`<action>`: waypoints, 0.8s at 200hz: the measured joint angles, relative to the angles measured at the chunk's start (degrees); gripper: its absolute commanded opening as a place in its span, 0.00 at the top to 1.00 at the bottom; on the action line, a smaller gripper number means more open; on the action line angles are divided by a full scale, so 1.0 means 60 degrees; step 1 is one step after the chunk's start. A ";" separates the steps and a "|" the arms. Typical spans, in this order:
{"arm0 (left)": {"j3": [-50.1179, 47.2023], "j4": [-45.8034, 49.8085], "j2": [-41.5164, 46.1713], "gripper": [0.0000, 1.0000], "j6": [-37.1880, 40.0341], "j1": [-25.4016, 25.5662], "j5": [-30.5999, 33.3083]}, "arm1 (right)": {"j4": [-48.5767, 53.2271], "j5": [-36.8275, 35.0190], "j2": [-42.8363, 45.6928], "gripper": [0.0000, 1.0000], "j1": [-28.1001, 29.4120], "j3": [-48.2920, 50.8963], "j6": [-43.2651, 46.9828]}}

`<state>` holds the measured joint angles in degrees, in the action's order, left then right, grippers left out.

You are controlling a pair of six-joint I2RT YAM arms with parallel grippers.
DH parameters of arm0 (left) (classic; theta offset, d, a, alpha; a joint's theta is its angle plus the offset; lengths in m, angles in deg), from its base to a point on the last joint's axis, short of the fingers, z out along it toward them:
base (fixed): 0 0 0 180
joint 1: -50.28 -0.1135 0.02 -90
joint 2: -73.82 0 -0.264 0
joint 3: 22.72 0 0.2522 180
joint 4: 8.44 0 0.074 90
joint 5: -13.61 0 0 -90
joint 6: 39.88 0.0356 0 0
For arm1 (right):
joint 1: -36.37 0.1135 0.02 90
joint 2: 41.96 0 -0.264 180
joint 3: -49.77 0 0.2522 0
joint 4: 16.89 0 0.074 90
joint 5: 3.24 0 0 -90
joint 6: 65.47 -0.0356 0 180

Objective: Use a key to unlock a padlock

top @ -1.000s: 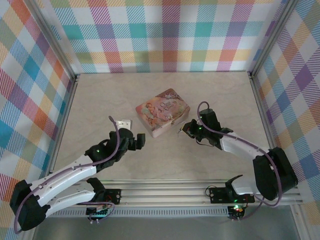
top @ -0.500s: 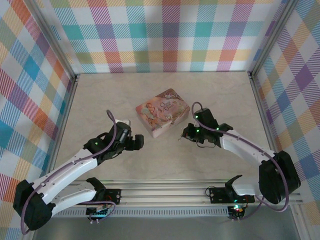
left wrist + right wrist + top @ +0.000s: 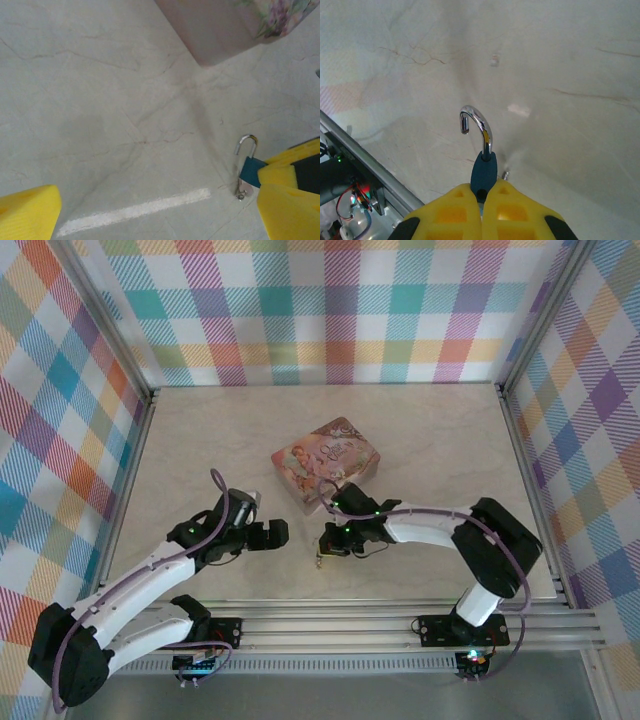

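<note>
Right tool (image 3: 482, 194) pinches padlock (image 3: 484, 172) over marbled tabletop (image 3: 430, 430), left tool (image 3: 155, 207) gapes, plaid walls (image 3: 330, 310) around.

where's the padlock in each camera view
Top external: padlock near the centre, low on the table, at the tip of the right gripper.
Left wrist: padlock at lower right, shackle pointing up.
Right wrist: padlock at bottom centre, shackle hooked open above it.
Shared landmark: the right gripper clamped on its blue body.

White-shelled left arm (image 3: 130, 590) at lower left, white-shelled right arm (image 3: 430, 528) at lower right, black joints (image 3: 495, 545), thin purple cables (image 3: 222, 502) looping alongside, small green lights (image 3: 193, 533), textured yellow pads (image 3: 447, 212) on the right gripper (image 3: 482, 189)
</note>
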<state>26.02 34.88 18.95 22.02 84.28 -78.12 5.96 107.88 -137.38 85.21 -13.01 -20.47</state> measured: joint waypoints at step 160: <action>0.0688 0.0678 0.0441 0.00 0.0688 -0.0492 0.0998 | 0.2940 -0.1938 0.2514 0.33 -0.0033 -0.0943 0.2925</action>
<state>30.15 38.95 21.60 26.15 81.33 -72.13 23.59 96.25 -122.29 85.01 -18.67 -2.91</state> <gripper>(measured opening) 0.999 0.602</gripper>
